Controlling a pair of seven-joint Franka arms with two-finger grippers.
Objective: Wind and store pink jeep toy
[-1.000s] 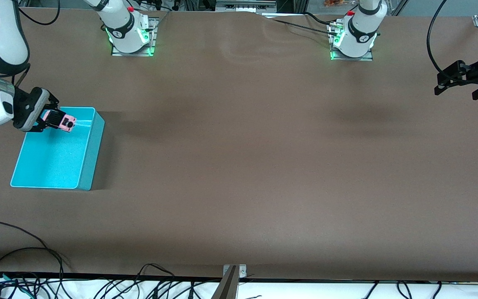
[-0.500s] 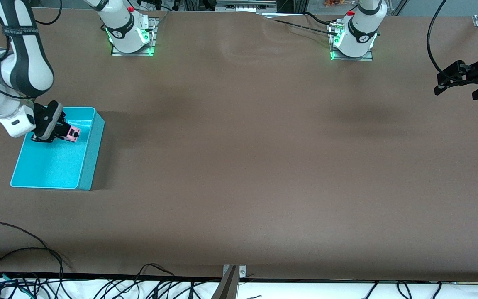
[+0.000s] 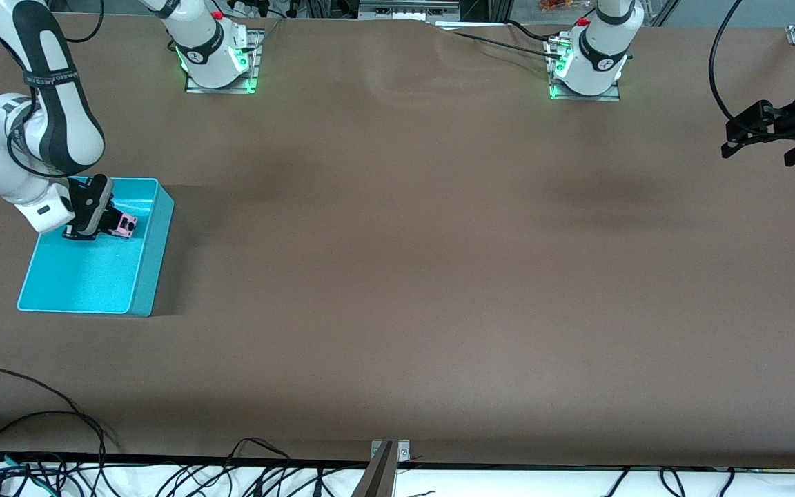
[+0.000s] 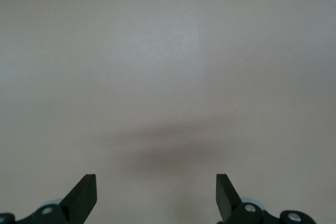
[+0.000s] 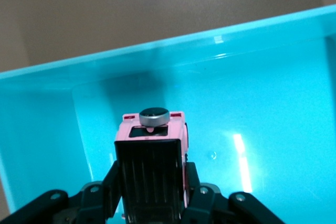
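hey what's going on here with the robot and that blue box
The right gripper is shut on the pink jeep toy and holds it low inside the turquoise bin, which sits toward the right arm's end of the table. The toy is not yet released. The left gripper waits open over bare table at the left arm's end.

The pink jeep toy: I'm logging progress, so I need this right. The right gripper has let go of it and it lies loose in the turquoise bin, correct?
Not quite. The right gripper is shut on the pink jeep toy, holding it inside the turquoise bin; the right wrist view shows its fingers clamped on the jeep's sides.
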